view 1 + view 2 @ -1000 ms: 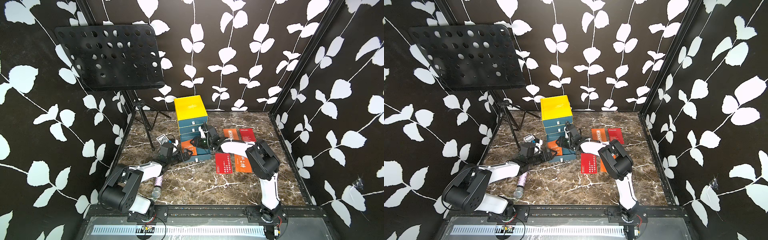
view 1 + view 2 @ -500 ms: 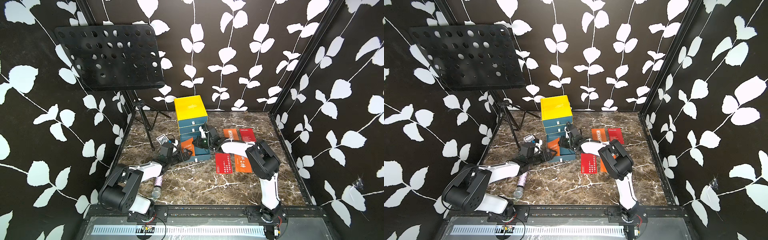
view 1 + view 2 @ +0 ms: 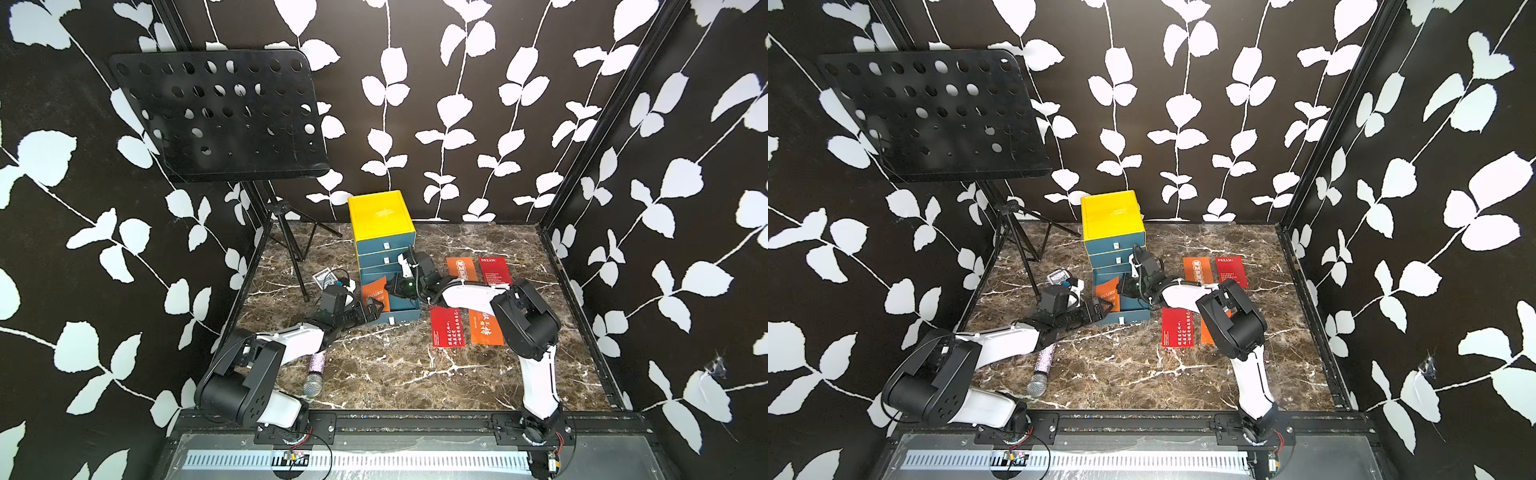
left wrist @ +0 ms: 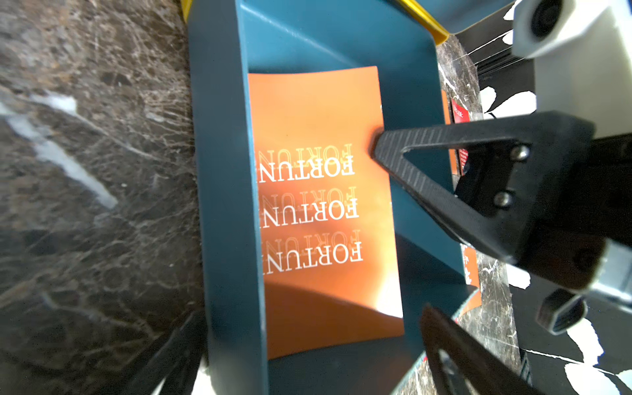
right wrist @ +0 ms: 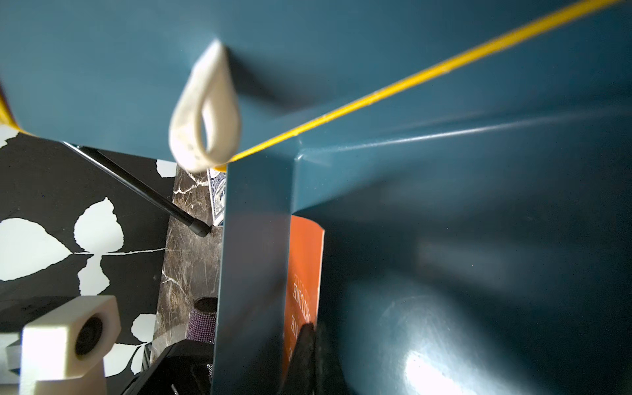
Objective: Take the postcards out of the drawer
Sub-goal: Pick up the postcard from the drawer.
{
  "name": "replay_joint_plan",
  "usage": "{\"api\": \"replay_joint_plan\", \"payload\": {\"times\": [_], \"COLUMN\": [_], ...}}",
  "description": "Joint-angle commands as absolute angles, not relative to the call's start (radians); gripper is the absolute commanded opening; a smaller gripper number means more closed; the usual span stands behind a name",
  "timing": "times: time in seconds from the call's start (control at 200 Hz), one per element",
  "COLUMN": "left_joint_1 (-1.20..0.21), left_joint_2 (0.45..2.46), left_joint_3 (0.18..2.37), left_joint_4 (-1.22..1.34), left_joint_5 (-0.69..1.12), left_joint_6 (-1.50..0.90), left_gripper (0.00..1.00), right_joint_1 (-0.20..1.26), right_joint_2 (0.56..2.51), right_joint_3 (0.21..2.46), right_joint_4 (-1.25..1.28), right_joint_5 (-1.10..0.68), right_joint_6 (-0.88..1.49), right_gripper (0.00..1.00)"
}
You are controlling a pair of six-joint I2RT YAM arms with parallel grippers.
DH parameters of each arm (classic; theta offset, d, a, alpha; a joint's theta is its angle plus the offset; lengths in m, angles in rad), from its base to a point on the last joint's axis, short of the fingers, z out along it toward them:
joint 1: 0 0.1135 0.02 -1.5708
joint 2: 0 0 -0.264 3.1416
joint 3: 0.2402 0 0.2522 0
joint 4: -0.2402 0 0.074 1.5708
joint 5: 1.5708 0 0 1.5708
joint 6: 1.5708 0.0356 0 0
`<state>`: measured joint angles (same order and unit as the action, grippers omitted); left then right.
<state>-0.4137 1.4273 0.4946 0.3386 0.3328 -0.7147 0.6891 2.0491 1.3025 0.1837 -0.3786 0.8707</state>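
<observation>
The teal bottom drawer is pulled out of the yellow-topped chest. An orange postcard printed FORTUNE leans inside against the drawer's left wall. My right gripper reaches into the drawer and is shut on that card's edge. My left gripper stands open at the drawer's front left end, holding nothing. Several more postcards lie on the table: orange, red, red, orange.
A black music stand rises at the back left, its tripod legs on the marble beside the chest. A patterned card box lies left of the drawer. A glittery microphone lies under the left arm. Dark walls enclose the table.
My right gripper's jaws have closed on the orange postcard's edge inside the drawer. The left arm has stayed in place with its jaws wide.
</observation>
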Motion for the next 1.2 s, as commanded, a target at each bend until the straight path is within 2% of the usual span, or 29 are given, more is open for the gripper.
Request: {"api": "replay_joint_plan", "payload": {"times": [0.0, 0.465, 1.195], "left_joint_1": [-0.417, -0.414, -0.414], "left_joint_2": [1.374, 1.289, 1.401], "left_joint_3": [0.519, 0.554, 0.593], "left_joint_4": [0.293, 0.177, 0.277], "left_joint_5": [0.292, 0.184, 0.284], "left_joint_6": [-0.703, -0.66, -0.69], "left_gripper": [0.99, 0.99, 0.99], "right_joint_1": [0.676, 0.615, 0.666], "right_joint_2": [1.991, 1.875, 2.043], "right_joint_3": [1.288, 1.197, 1.305], "right_joint_4": [0.195, 0.217, 0.216], "right_joint_5": [-0.385, -0.414, -0.467], "right_joint_6": [0.853, 0.858, 0.909], "right_gripper": [0.0, 0.0, 0.0]}}
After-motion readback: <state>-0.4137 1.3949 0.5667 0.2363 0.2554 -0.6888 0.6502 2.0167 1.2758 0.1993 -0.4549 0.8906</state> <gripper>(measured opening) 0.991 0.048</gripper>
